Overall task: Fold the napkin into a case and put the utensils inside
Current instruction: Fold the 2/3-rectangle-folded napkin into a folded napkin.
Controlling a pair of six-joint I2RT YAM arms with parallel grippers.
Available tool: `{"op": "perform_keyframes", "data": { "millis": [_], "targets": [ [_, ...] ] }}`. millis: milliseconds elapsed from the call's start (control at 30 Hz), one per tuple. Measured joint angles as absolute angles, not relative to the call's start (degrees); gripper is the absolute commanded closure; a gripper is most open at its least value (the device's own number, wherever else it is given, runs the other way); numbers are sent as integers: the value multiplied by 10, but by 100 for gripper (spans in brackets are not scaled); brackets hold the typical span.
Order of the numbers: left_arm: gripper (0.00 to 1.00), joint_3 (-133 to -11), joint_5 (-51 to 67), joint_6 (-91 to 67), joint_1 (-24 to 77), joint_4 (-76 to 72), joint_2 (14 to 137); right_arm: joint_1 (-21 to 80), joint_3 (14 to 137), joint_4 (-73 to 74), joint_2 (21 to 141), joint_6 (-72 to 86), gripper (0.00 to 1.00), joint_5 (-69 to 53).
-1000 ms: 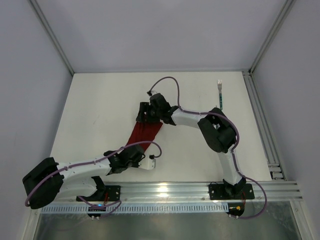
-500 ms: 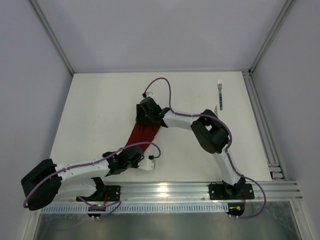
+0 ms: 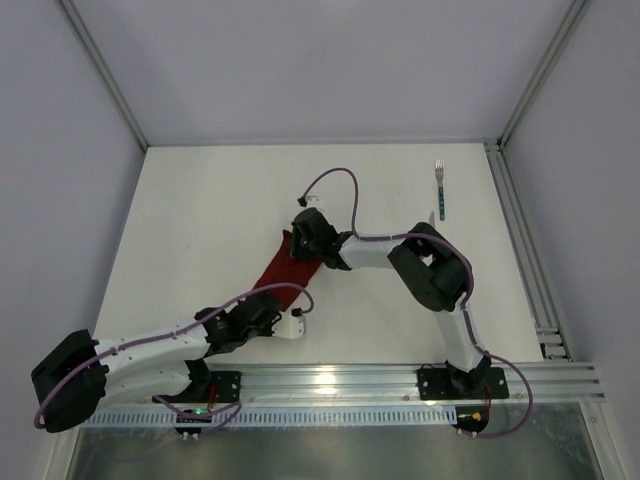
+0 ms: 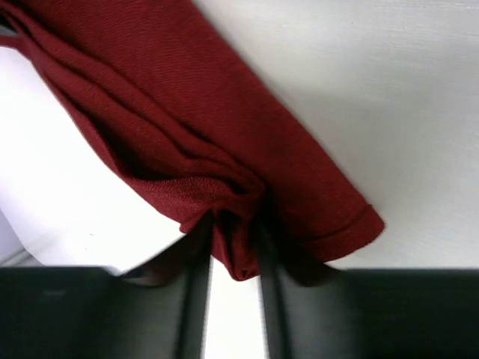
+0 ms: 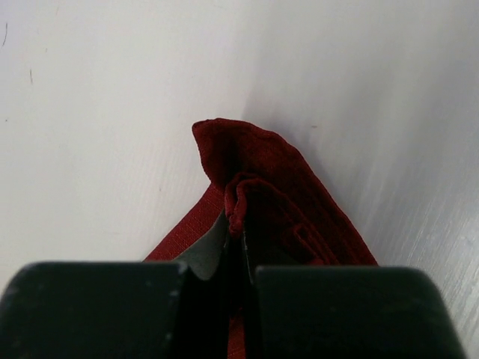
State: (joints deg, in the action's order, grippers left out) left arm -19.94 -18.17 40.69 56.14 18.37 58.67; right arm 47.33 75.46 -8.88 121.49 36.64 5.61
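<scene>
The dark red napkin (image 3: pixel 274 272) lies as a narrow folded strip running diagonally at mid-table. My right gripper (image 3: pixel 298 250) sits at the strip's far end. In the right wrist view it (image 5: pixel 236 228) is shut on a raised fold of the napkin (image 5: pixel 299 209). My left gripper (image 3: pixel 264 304) is at the strip's near end. In the left wrist view its jaws (image 4: pixel 233 250) stand a little apart, with a bunched corner of the napkin (image 4: pixel 187 112) hanging loosely between them. A fork (image 3: pixel 440 188) with a teal handle lies at the far right, away from both grippers.
Metal rails (image 3: pixel 530 250) run along the table's right side, and another rail (image 3: pixel 350 378) along the near edge by the arm bases. White walls close in the back and sides. The right arm's elbow (image 3: pixel 432 268) hangs over the table just near of the fork.
The right gripper has shut on the napkin's far end and shifted slightly nearer. The left jaws, shut on the near end before, have parted, and the left arm has drawn back a little.
</scene>
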Motion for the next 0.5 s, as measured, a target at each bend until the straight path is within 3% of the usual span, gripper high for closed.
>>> {"op": "perform_keyframes", "data": {
  "millis": [67, 233, 367, 500],
  "targets": [
    [47, -199, -182, 394, 561, 193, 564, 472, 727, -116, 1205, 377, 96, 47],
    [23, -210, -154, 359, 547, 242, 491, 470, 664, -189, 1186, 411, 96, 36],
    [13, -262, -107, 329, 516, 293, 440, 469, 637, -227, 1181, 434, 96, 34],
    [11, -329, -70, 299, 502, 307, 441, 469, 618, -256, 1179, 451, 96, 33]
  ]
}}
